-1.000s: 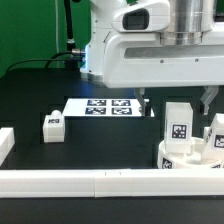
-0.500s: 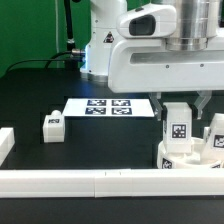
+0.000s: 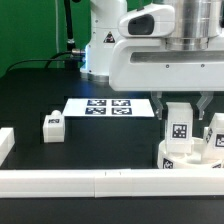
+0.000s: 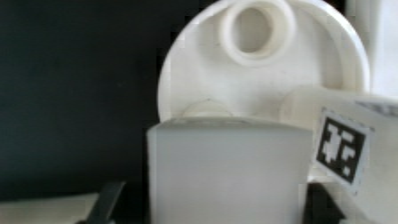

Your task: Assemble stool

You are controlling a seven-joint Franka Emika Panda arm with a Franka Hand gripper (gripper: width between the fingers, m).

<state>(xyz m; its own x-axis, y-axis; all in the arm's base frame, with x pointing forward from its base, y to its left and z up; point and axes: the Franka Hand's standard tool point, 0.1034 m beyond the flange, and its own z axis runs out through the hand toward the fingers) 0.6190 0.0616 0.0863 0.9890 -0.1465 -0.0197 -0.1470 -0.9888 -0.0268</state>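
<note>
The tool [image 3: 181,108] grips an upright leg [image 3: 179,130] on the seat [image 3: 196,162], at the exterior view's right. A second leg [image 3: 216,134] seems socketed beside it. The third leg [image 3: 53,125] lies loose on the worktop [image 3: 40,92].

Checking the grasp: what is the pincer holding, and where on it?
The pincer clamps the upright leg on the seat, by the two sides of its top.

I see upright leg [image 3: 179,125] on seat [image 3: 195,163] at the exterior view's right; loose leg [image 3: 53,125] at its left, beside marker board [image 3: 108,106]; rail [image 3: 100,182] in front.
</note>
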